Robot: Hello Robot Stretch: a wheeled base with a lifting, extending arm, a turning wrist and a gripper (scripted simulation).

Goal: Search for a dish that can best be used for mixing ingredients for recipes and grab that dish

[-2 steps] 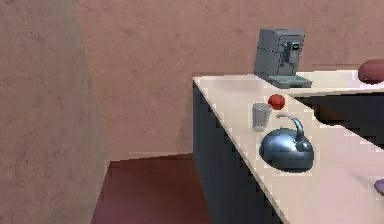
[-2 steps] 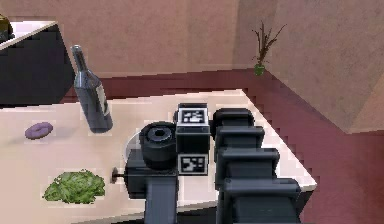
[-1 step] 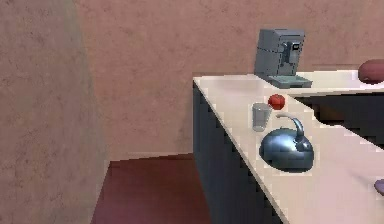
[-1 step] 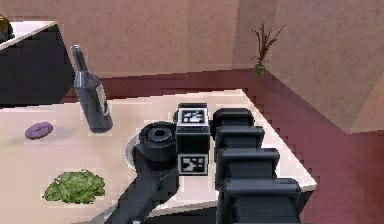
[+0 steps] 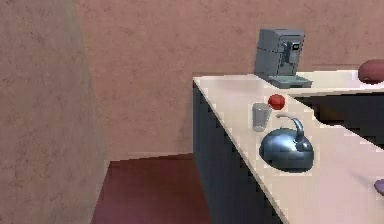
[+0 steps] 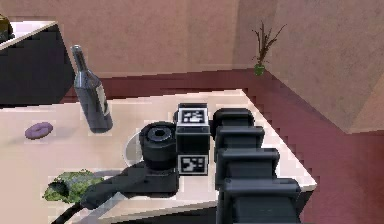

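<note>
My arm (image 6: 250, 170) reaches out over a cream tabletop (image 6: 250, 110) in the arm side view. Two white marked squares (image 6: 191, 116) stand at its far end, with the gripper's dark body left of them. The gripper (image 6: 95, 193) points toward the view's lower left, its fingers lying by a green leafy thing (image 6: 68, 184) on the table. I cannot tell whether it holds anything. The grey curved edge of something round (image 6: 128, 150) peeks out from behind the gripper's body; I cannot tell what it is.
A dark bottle (image 6: 90, 90) and a small purple thing (image 6: 38, 130) stand on the table. A potted plant (image 6: 262, 45) is by the far wall. Ahead, a counter (image 5: 230, 100) carries a blue-grey kettle (image 5: 288, 148), a glass (image 5: 260, 116), a red round thing (image 5: 277, 101) and a coffee machine (image 5: 280, 55).
</note>
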